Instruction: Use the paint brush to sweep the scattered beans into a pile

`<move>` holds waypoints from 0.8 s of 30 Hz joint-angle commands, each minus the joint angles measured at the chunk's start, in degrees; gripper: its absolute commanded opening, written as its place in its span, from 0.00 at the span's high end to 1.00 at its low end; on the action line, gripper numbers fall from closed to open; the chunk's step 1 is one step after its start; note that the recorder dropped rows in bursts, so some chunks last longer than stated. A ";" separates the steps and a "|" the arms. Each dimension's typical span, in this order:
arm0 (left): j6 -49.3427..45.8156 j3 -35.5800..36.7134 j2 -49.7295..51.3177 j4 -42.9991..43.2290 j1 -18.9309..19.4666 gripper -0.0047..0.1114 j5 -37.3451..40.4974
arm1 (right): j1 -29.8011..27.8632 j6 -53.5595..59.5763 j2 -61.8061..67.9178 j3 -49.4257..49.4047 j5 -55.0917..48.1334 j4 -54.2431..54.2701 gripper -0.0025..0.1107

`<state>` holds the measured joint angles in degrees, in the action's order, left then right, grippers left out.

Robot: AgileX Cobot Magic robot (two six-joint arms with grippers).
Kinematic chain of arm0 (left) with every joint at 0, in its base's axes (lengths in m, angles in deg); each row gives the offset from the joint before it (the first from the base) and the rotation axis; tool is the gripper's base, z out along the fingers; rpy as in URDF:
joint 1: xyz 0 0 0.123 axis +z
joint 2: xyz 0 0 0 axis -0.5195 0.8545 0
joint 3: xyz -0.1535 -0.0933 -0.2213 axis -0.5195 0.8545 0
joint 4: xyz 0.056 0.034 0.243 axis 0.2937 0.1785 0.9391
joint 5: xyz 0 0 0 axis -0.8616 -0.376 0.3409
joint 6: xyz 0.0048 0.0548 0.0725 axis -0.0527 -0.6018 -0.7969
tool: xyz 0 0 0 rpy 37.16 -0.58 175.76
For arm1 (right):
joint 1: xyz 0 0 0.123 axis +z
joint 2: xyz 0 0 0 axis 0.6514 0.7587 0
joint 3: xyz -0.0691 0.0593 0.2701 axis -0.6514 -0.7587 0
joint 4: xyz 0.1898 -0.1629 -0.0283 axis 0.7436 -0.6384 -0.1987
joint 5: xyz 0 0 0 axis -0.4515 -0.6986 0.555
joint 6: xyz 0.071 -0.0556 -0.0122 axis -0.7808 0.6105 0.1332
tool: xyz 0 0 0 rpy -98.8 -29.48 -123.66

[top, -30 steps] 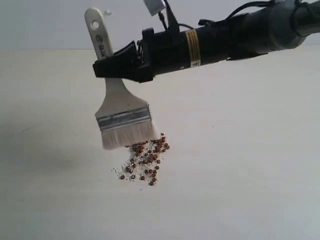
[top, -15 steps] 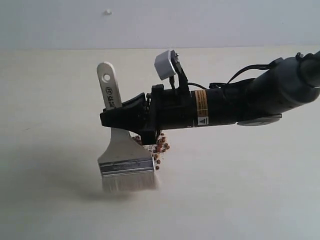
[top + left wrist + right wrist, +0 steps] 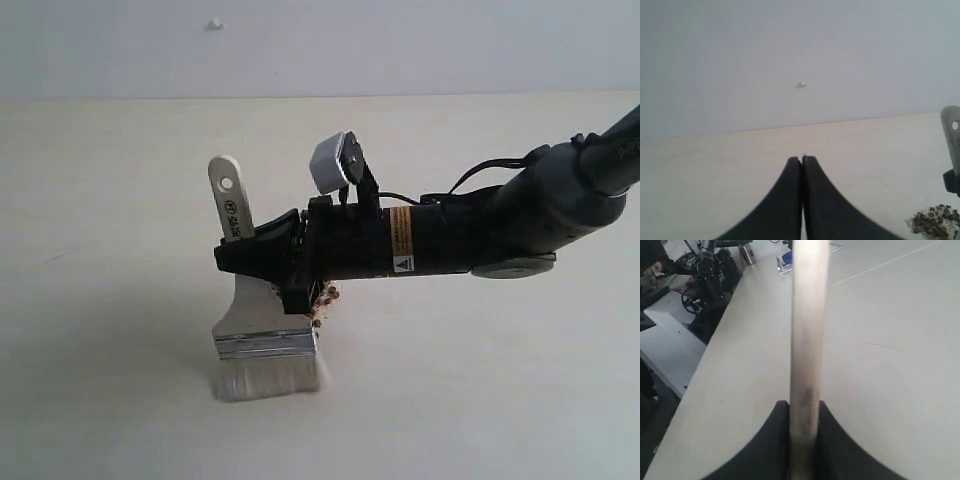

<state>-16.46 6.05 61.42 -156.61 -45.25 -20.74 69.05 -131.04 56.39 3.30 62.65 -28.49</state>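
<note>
On table (image 3: 500, 400), centre: R gripper (image 3: 238, 258) clamped on paint brush (image 3: 265, 343) handle. Brush near upright, bristles down, touching surface. Few beans (image 3: 323, 297) show just by brush's right edge, rest hidden under gripper. L gripper (image 3: 802, 161) apart from beans, jaws pressed together, holding nothing.

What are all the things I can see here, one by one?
paint brush: one, pale wood handle, silver ferrule, cream bristles; upright, bristles down at the table, near the beans.
beans: many, reddish-brown; clustered on the table, mostly hidden behind the right pincer in the exterior view.
table: one, cream; under everything.
wall: one, greyish; behind the table.
right pincer: one, black; shut on the paint brush handle.
left pincer: one, black; shut, holding nothing.
</note>
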 commanded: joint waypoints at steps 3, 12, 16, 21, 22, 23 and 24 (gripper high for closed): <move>0.20 0.14 -0.29 -0.26 -0.05 0.96 0.08 | -0.15 7.01 0.10 -0.28 -5.48 6.61 0.98; 0.20 0.14 -0.29 -0.26 -0.05 0.96 0.08 | -0.15 15.65 0.10 0.44 -8.05 16.42 0.98; 0.20 0.14 -0.29 -0.26 -0.05 0.96 0.08 | -0.15 15.69 0.10 1.36 -8.05 17.04 0.98; 0.20 0.14 -0.29 -0.26 -0.05 0.96 0.08 | -0.15 12.55 -1.97 1.36 -8.05 14.97 0.98; 0.20 0.14 -0.29 -0.26 -0.05 0.96 0.08 | -0.15 10.66 -2.83 1.36 -8.05 13.89 0.98; 0.20 0.14 -0.29 -0.26 -0.05 0.96 0.08 | -0.15 8.90 -3.66 1.36 -7.94 13.04 0.98; 0.20 0.14 -0.29 -0.26 -0.05 0.96 0.08 | -0.15 6.49 -4.80 1.36 -7.94 11.99 0.98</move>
<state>-16.46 6.05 61.42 -156.61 -45.25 -20.74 69.05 -119.99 54.35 4.28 54.45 -13.95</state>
